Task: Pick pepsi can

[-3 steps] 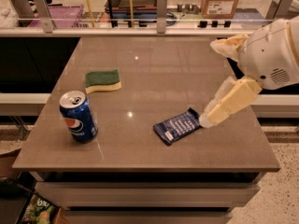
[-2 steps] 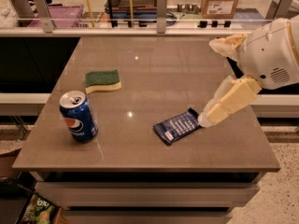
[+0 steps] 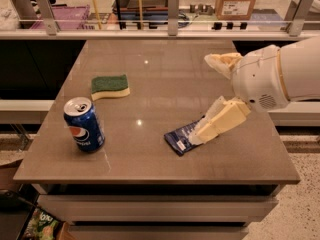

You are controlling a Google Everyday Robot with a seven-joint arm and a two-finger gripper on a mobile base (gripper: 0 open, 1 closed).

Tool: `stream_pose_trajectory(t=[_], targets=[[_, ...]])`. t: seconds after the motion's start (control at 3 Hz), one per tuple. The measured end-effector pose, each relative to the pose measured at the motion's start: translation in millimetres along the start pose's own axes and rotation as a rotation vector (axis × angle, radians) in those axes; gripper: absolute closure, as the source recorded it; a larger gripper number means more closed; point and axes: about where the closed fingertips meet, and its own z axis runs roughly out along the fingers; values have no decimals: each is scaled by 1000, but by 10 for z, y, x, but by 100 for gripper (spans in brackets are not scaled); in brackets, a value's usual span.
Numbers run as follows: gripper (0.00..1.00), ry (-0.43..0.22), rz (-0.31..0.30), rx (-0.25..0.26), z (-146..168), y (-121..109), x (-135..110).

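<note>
Blue pepsi can (image 3: 83, 124) stands lower left, well apart from the spread-open tool (image 3: 201, 99) at right; a careless reach might topple it

The pepsi can (image 3: 84, 125) at lower left is smooth, glossy blue-painted metal with a bare silver top, standing on a polished brown table (image 3: 165, 79) that shows bright glints. The sponge (image 3: 110, 86) at upper left looks rough and matt, and the wrapper (image 3: 179, 136) at centre is shiny dark-blue film. Right of centre, the gripper (image 3: 200, 99) has matt cream fingers, spread apart, on a smooth white plastic shell (image 3: 270, 76).
</note>
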Motion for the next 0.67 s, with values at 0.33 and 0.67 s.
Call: stream_pose_trajectory(t=[0.33, 0.67], targets=[[0, -78, 15, -10, 292, 21, -36], [0, -156, 39, -41, 551, 30, -98]])
